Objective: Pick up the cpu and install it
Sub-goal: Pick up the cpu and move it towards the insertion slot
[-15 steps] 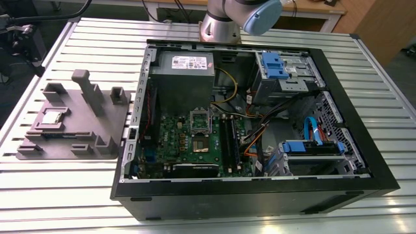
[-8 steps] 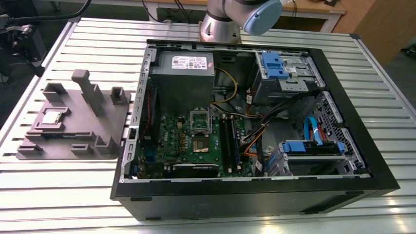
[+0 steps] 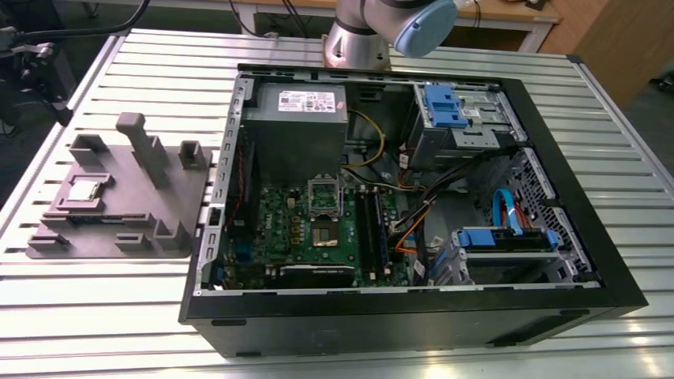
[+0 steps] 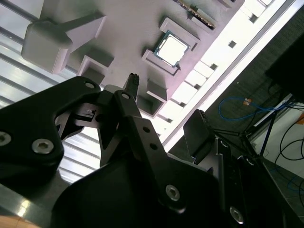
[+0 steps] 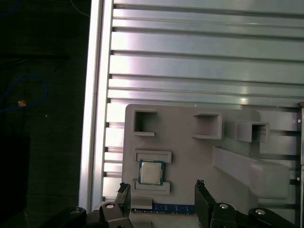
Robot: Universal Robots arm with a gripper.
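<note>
Jaws spread wide, holding nothing! In the first wrist view the cpu [image 5: 151,172] lies just ahead of the gripper [image 5: 162,185], untouched (exterior view: nine o'clock from the case [image 3: 400,324]).

One cpu [image 5: 151,172]; one fixture tray [image 5: 190,156]; one computer case [image 3: 421,317]; one motherboard [image 3: 282,215]; two fingers [image 5: 203,200]

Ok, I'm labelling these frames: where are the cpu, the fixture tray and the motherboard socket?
cpu [image 5: 151,172], first wrist view, middle of its metal top.
fixture tray [image 5: 186,159], first wrist view, bare flat base beside the cpu.
motherboard socket [image 3: 324,234], exterior view, its centre.
</note>
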